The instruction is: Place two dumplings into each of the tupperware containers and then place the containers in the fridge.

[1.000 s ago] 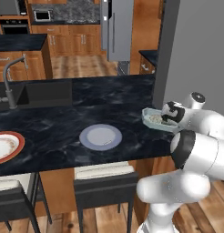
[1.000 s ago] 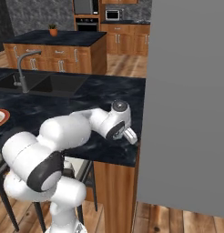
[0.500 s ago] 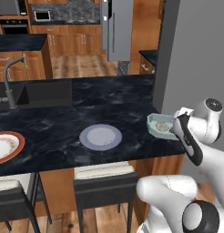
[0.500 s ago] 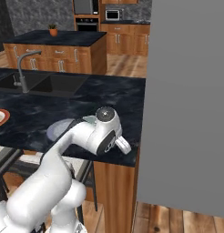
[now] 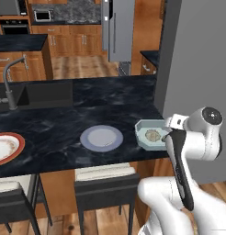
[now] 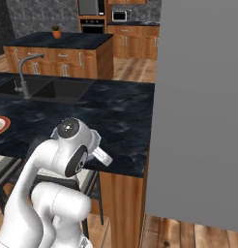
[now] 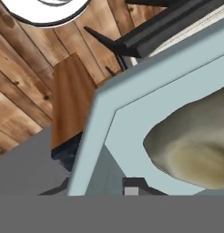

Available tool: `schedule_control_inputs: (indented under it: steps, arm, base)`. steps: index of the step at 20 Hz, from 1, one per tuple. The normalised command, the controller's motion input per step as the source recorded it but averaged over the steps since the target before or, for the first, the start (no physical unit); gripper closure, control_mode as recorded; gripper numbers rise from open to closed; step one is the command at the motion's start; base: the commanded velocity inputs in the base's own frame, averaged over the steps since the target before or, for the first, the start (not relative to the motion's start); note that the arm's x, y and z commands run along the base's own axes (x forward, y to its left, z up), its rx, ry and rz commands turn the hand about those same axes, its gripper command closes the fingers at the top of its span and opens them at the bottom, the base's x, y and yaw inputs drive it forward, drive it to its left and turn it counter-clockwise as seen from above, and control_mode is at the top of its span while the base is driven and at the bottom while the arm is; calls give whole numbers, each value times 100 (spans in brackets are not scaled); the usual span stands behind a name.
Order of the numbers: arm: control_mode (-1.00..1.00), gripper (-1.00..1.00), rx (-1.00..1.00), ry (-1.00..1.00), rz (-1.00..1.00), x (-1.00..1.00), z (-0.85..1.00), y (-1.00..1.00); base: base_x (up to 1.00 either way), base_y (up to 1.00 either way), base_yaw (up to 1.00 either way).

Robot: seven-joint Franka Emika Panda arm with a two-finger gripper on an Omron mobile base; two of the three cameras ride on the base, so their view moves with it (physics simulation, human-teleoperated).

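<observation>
A: One tupperware container (image 5: 150,134) sits at the table's (image 5: 64,133) near right corner, right up against the tool. Beige dumplings (image 5: 153,135) lie inside it.

B: Is the tool gripping it?

A: It looks so. In the hand view the container's pale blue-grey rim (image 7: 109,136) runs straight down to one dark fingertip (image 7: 134,184), and a dumpling (image 7: 196,150) sits just past that rim. The tool (image 7: 134,189) is nearly pressed together, pinching the container's wall.

B: How many dumplings are in it?

A: Cannot tell; they read as one lumpy patch from the left base view.

B: What else is near the tool?

A: A pale blue plate (image 5: 101,138), flat and round, rests on the table to the tool's left, apart from the held container. Further left is a red-rimmed plate (image 5: 5,147). A big grey panel (image 6: 198,111) stands to the tool's right.
</observation>
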Motion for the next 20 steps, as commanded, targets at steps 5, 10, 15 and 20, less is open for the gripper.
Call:
schedule_control_inputs:
  steps: [5,10,15,20]
  arm:
    - [-100,100,-3,-8,19,0,12,70]
    - [-100,100,0,-7,10,-2,-3,16]
    - [100,100,0,-2,2,-4,0,0]
    - [100,100,0,0,0,0,0,0]
  base:
    - [0,0,0]
    - [0,0,0]
    - [-58,4,8]
    - [-79,31,3]
